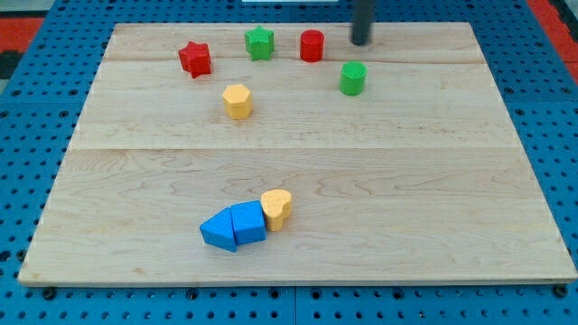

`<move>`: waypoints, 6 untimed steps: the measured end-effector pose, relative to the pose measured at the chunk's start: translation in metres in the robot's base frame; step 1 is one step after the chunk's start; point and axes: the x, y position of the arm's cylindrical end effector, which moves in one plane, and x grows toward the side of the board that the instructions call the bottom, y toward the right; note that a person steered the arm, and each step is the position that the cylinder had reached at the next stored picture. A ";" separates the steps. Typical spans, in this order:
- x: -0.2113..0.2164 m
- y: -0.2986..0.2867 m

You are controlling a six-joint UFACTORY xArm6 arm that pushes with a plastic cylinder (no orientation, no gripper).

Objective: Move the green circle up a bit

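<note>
The green circle (pixel 352 78) is a short green cylinder standing on the wooden board (pixel 406 181) in the upper right part. My tip (pixel 361 41) is at the view's top, just above and slightly right of the green circle, apart from it. The red cylinder (pixel 312 45) stands to the tip's left.
A green star (pixel 259 42) and a red star (pixel 194 59) sit along the board's top. A yellow hexagon (pixel 237 101) lies left of centre. Near the bottom, two blue blocks (pixel 233 227) touch a yellow heart (pixel 276 208). Blue pegboard surrounds the board.
</note>
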 end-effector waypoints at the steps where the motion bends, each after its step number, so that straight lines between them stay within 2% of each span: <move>1: 0.077 0.009; 2: 0.110 -0.063; 5: 0.037 -0.053; 6: 0.069 -0.033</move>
